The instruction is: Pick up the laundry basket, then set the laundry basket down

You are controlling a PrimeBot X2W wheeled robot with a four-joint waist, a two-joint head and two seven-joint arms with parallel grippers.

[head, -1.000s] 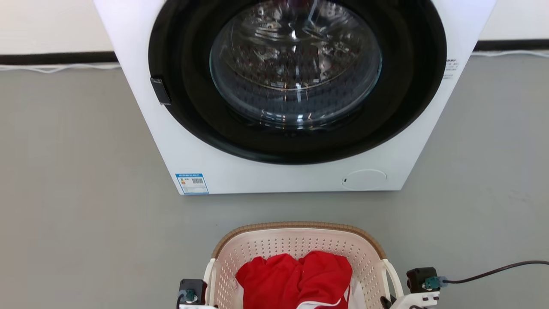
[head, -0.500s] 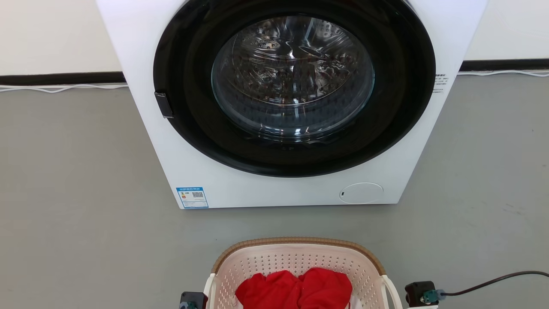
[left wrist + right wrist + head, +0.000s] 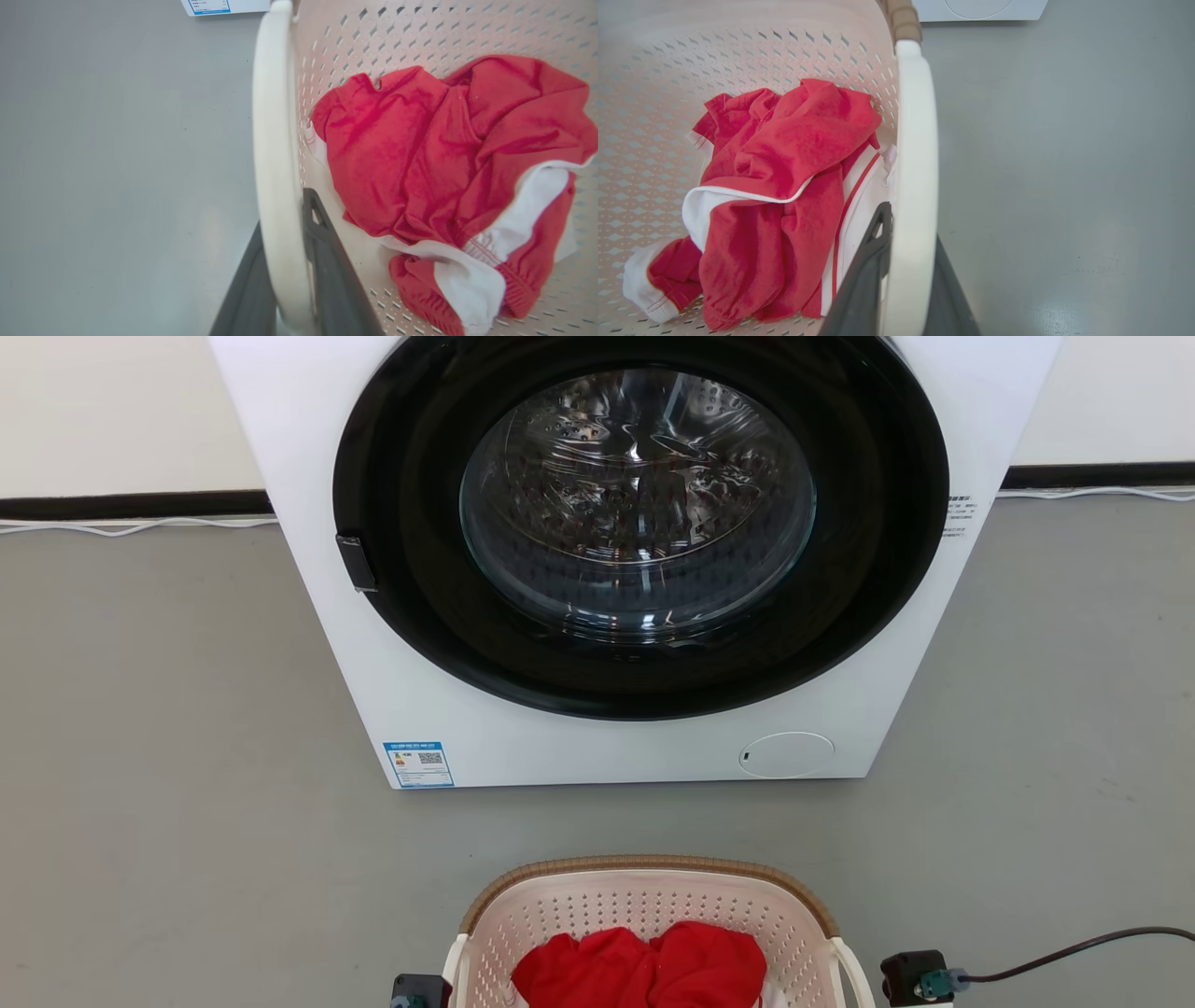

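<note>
Head view: laundry basket [image 3: 644,896] at bottom centre of frame, below the washing machine [image 3: 560,747], red garment [image 3: 644,966] inside. Left wrist view: my left pincer [image 3: 285,214] clenched around the white left handle [image 3: 273,140]. Right wrist view: my right pincer [image 3: 910,228] clenched around the right handle [image 3: 915,140].

The head camera looks forward and down over the laundry basket [image 3: 644,896] to the washing machine [image 3: 560,756] beyond it, while the wrist cameras peer closely along the basket's left handle [image 3: 275,163] and right handle [image 3: 915,163], both sharing the red garment [image 3: 411,154] inside the basket.
</note>
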